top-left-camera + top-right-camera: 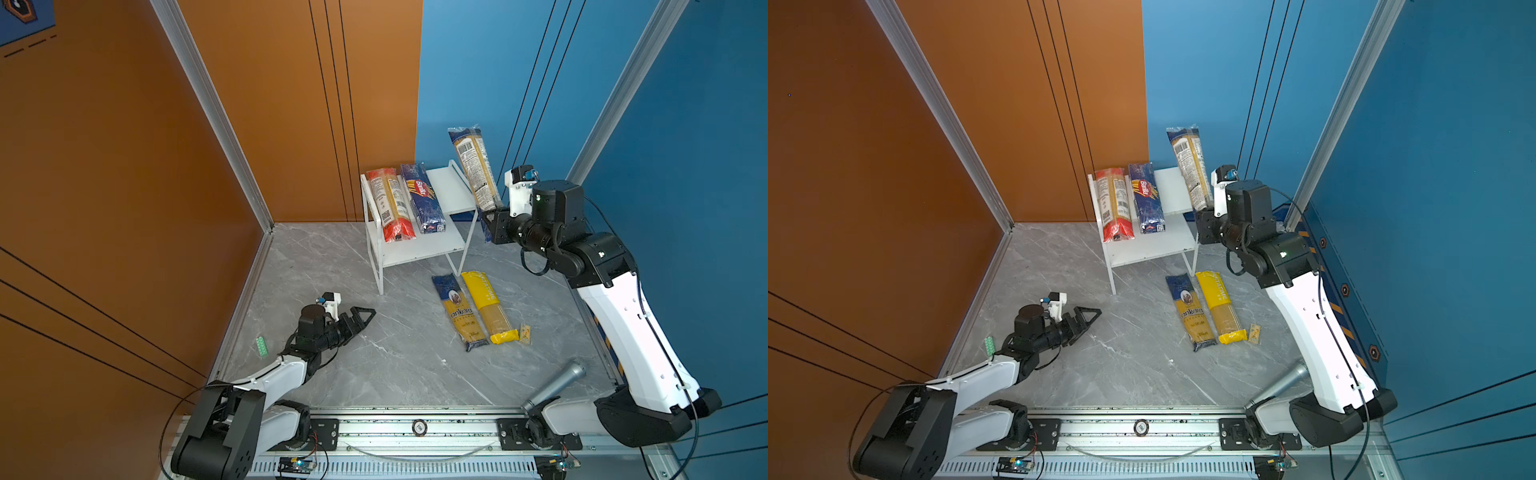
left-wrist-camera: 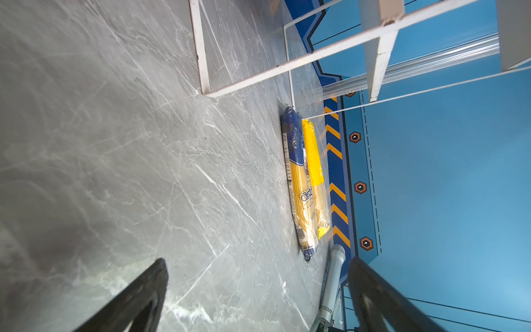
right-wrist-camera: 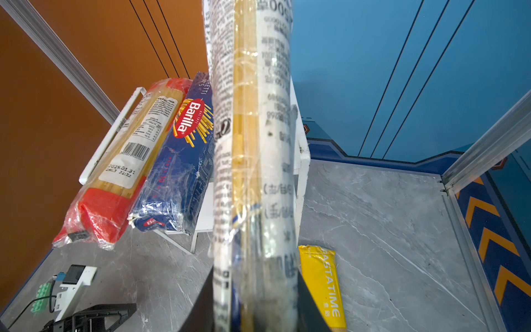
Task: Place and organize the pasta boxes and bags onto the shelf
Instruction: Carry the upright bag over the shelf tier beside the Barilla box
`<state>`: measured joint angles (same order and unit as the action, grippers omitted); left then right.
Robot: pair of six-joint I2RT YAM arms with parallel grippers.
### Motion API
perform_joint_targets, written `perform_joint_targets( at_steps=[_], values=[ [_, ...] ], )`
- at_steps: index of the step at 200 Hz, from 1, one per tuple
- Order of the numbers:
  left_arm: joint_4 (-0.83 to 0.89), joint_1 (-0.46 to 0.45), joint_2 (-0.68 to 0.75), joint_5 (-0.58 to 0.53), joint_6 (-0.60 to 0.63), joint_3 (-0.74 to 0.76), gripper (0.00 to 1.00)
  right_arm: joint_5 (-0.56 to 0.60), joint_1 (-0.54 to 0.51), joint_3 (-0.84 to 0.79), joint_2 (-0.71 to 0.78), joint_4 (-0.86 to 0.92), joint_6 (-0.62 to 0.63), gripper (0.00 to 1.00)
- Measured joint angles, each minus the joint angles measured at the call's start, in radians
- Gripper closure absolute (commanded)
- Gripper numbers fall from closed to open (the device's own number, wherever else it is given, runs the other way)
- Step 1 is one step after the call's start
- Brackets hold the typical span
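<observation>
We are gripping the clear blue-labelled pack [image 1: 473, 166] by its lower end with the right end effector [image 1: 491, 211], its long axis nearly upright, at the right edge of the shelf [image 1: 451, 189]

The left arm [image 1: 274, 372] and right arm [image 1: 631, 332] share 1 build: glossy white link shells between black cylindrical motor housings. The left end effector [image 1: 365, 314] is black with 2 triangular cut-out fingers [image 2: 135, 301]; the right end effector [image 1: 491, 218] is black too. White wrist camera mounts [image 1: 331, 300] carry blue connectors. Thin black cables [image 1: 537, 273] trail along the links. Black base plates [image 1: 323, 433] show silver screws.
</observation>
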<state>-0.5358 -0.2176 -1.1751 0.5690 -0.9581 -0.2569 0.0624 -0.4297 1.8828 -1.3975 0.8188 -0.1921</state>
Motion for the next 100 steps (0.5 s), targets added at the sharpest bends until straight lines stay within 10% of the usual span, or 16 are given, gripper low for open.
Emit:
perform_joint_targets(
  at_steps=[100],
  values=[
    [0.000, 0.000, 0.001, 0.000, 0.000, 0.000, 0.02, -0.018, -0.019, -0.082, -0.056, -0.108, -0.006, 1.00]
  ],
)
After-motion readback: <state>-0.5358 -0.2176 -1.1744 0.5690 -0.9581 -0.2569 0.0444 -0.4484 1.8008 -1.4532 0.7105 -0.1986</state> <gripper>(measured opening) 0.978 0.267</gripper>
